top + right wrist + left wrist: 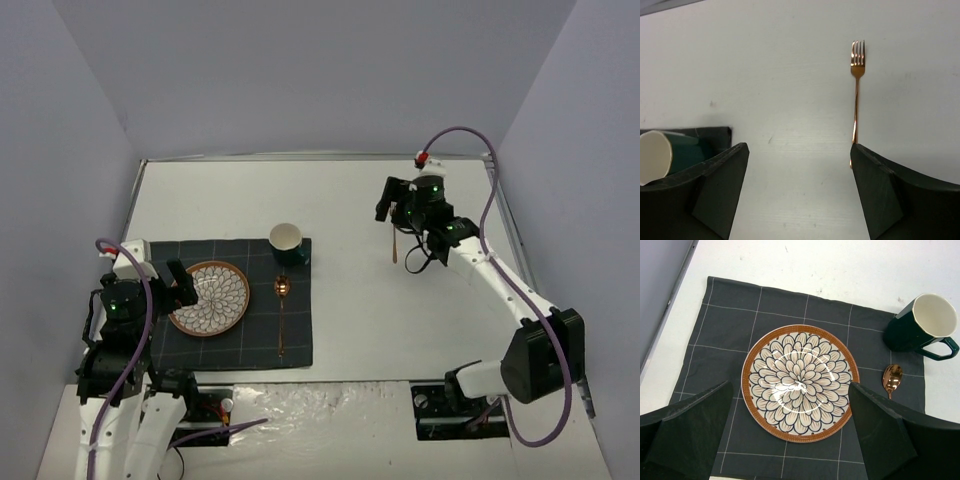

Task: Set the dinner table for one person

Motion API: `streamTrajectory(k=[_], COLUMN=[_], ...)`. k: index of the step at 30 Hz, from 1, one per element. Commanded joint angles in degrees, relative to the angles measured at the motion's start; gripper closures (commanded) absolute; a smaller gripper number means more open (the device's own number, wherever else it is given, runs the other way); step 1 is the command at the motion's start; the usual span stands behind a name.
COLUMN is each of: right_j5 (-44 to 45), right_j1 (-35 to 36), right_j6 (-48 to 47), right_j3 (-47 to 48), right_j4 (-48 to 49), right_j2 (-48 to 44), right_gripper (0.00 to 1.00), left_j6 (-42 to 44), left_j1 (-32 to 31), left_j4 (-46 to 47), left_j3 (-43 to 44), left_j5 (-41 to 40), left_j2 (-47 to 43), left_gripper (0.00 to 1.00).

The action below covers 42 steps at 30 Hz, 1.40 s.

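The white dinner table point(350, 200) carries a dark grid-lined placemat point(240, 345). On the mat lie a flower-patterned plate with a brown rim point(208, 297), a copper spoon point(281, 310) to its right, and a dark green mug point(287, 243) at the mat's far right corner. A copper fork point(395, 245) lies on bare table to the right. My left gripper point(180, 285) is open and empty above the plate's near edge point(800, 382). My right gripper point(397, 205) is open and empty above the table; in the right wrist view the fork point(857, 90) lies just ahead of its right finger point(885, 190).
The left wrist view shows the mug point(920, 325), the spoon's bowl point(891, 378) and the placemat point(730, 330). The right wrist view shows the mug point(655, 152) at the far left. Metal rails edge the table point(135, 205). Grey walls stand on three sides.
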Motion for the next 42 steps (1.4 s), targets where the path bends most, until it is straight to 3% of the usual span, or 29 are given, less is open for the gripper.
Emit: streamTrajectory(k=[1,12,18,25,42], right_j5=[-21.2,-39.5,-44.3,-48.2,-57.9], right_j1=[-11.8,-23.4,-24.8,-25.8,-25.9], right_j6=[-7.8,-18.1,-21.5,-21.8,-22.3], right_j3=[2.1,16.1,24.2,31.3,35.7], right_j4=[9.7,14.2,14.2,14.0,12.5], right_j2=[7.7,32.0,40.9,48.7,57.4], right_gripper=[0.22,0.27,0.32,0.42,0.49], left_j6=[0.2,0.3,0.5,0.5,0.6], left_j1=[0.3,0.3,0.3,0.4,0.3], left_j4=[2.6,2.7,2.8,2.8,2.8], left_j3=[0.6,0.5,0.5,0.5,0.5], left_j5=[0.3,0.2,0.3,0.5,0.5], left_j2=[1.7,2.2,2.5,3.2,3.8], left_gripper=[0.03,0.03,0.03,0.03,0.03])
